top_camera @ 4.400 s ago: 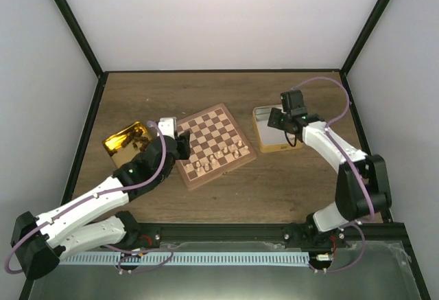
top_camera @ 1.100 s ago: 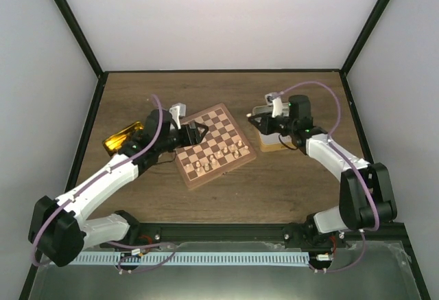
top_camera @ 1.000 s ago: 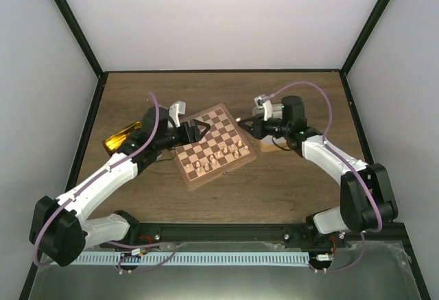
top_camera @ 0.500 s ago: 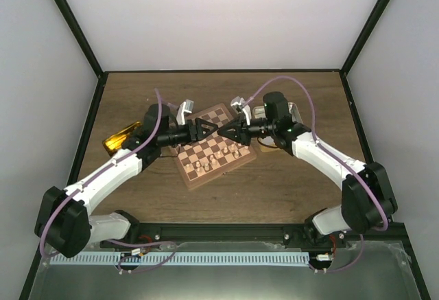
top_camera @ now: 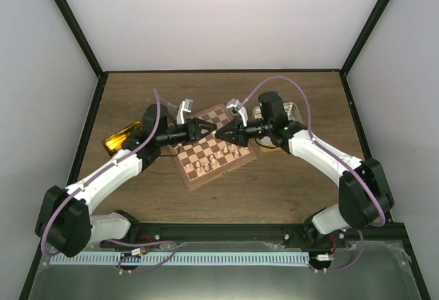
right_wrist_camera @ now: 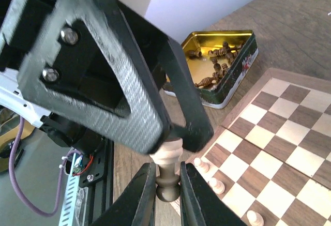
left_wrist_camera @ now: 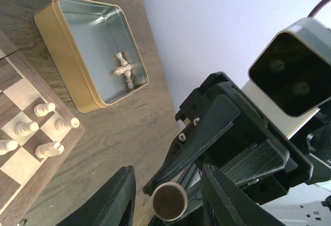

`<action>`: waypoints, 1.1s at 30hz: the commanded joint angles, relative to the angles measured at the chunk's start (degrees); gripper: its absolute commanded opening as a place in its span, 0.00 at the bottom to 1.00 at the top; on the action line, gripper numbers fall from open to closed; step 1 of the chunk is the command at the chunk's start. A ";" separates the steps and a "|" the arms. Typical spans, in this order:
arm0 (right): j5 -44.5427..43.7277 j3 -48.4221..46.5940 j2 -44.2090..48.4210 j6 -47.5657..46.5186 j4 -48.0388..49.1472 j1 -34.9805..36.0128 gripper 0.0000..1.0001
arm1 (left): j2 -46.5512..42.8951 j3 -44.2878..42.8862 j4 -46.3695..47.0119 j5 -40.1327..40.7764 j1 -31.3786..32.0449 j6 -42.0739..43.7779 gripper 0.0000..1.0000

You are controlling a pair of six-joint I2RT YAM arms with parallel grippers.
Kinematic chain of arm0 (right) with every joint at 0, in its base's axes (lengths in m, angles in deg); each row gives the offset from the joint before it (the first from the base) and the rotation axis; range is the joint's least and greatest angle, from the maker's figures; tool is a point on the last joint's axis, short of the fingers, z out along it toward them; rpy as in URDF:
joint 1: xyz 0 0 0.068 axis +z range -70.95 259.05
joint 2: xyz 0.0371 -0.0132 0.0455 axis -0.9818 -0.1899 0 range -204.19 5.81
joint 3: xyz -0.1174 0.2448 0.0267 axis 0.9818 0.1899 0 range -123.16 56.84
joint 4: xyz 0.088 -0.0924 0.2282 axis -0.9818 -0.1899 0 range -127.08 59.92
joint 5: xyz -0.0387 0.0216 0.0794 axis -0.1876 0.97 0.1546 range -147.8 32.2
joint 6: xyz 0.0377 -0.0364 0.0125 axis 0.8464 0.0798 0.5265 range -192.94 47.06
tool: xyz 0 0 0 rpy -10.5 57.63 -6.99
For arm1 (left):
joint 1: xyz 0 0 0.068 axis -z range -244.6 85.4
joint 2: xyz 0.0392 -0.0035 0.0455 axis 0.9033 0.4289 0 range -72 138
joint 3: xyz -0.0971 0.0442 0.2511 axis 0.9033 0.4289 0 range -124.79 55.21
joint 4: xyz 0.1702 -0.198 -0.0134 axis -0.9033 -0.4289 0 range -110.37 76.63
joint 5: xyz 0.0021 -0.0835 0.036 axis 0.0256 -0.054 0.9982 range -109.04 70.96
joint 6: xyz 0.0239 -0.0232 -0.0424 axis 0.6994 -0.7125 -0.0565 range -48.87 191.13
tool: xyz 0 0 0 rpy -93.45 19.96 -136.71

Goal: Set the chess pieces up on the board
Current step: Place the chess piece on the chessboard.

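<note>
Above the board [top_camera: 223,172] my two grippers meet tip to tip. The right gripper [right_wrist_camera: 167,184] is shut on a pale chess piece [right_wrist_camera: 166,156], pinching its thin neck. The piece's round base [left_wrist_camera: 169,201] points into my left gripper [left_wrist_camera: 166,184], whose fingers stand either side of it with a small gap each way. From the top, the left gripper [top_camera: 210,131] and right gripper [top_camera: 221,134] hide most of the piece. Several pale pieces [top_camera: 219,157] stand on the near rows of the board.
A gold tin [left_wrist_camera: 57,45] right of the board holds a few pale pieces [left_wrist_camera: 124,71]. Left of the board, a gold-lined tin [right_wrist_camera: 235,86] holds dark pieces [right_wrist_camera: 217,60]. Pale pawns [right_wrist_camera: 214,185] stand nearer the front than the grippers.
Both arms swung inward over the board until their tips met. The right gripper brought the pale piece from its tin. The left jaws have narrowed around the piece's base.
</note>
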 commanded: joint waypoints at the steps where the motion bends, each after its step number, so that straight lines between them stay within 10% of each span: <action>1: 0.45 -3.74 -1.12 0.00 0.75 0.71 0.14 | 0.74 1.40 2.73 -2.45 -0.23 -0.39 0.37; 16: 0.87 -3.03 -0.13 5.41 3.22 0.98 0.29 | -1.37 2.45 3.03 -0.04 -0.27 -0.42 0.17; 33: -5.89 15.66 3.66 60.28 53.11 4.58 0.53 | -8.57 4.62 14.09 4.24 -0.23 -9.41 0.13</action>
